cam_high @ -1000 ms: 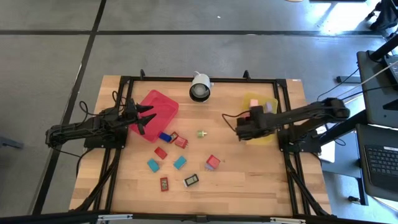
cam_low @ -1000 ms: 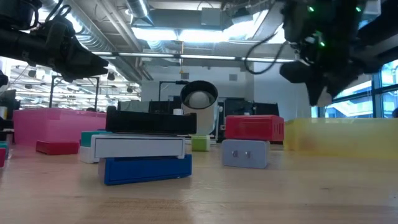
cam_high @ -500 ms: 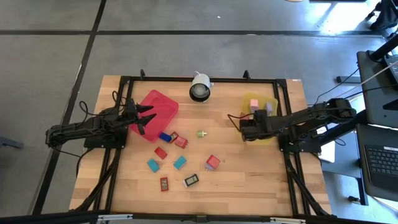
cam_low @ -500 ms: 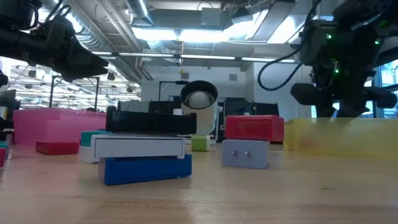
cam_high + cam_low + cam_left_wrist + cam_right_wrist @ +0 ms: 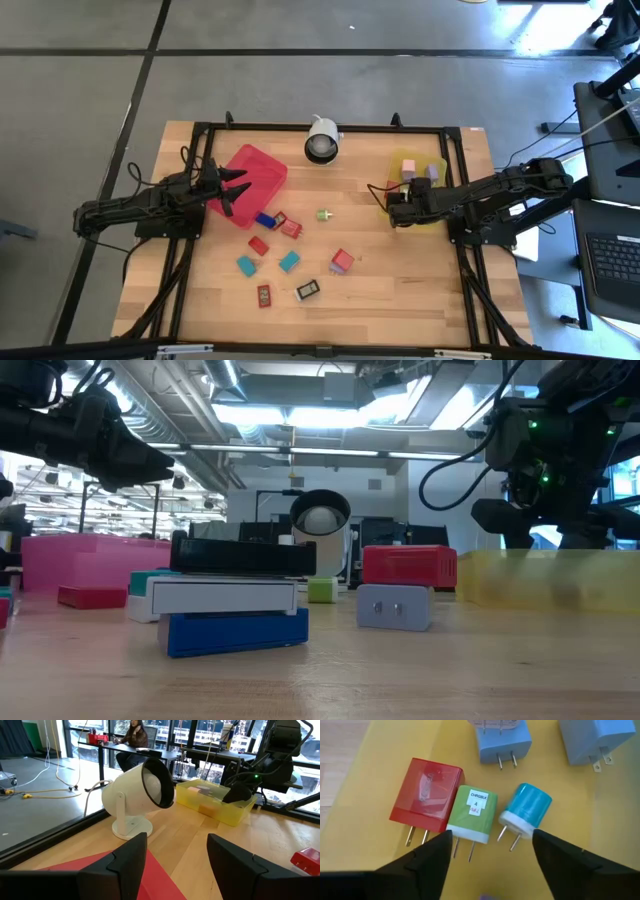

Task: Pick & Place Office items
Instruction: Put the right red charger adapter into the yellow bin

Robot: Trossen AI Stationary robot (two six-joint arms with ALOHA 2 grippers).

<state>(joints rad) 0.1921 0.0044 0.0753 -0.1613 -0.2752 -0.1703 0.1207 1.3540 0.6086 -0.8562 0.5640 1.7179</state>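
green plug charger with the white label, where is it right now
In the right wrist view, the green plug charger lies in the yellow plastic tray, touching the red charger and beside the teal round charger, just ahead of the open right gripper.

right gripper [image 5: 393, 211] dropped lower into the yellow tray [image 5: 432, 219] than a second ago and slid toward its near edge; its fingers have spread apart over the chargers [image 5: 472, 814]

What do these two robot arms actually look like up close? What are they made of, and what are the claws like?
Both arms are slim, jointed and dark, nearly black, with loose black cables looping along them. Each ends in a claw of two flat, dark, wedge-shaped fingers: the left gripper and the right gripper. Small green indicator lights glow on the right arm's wrist housing. No printed markings are legible.
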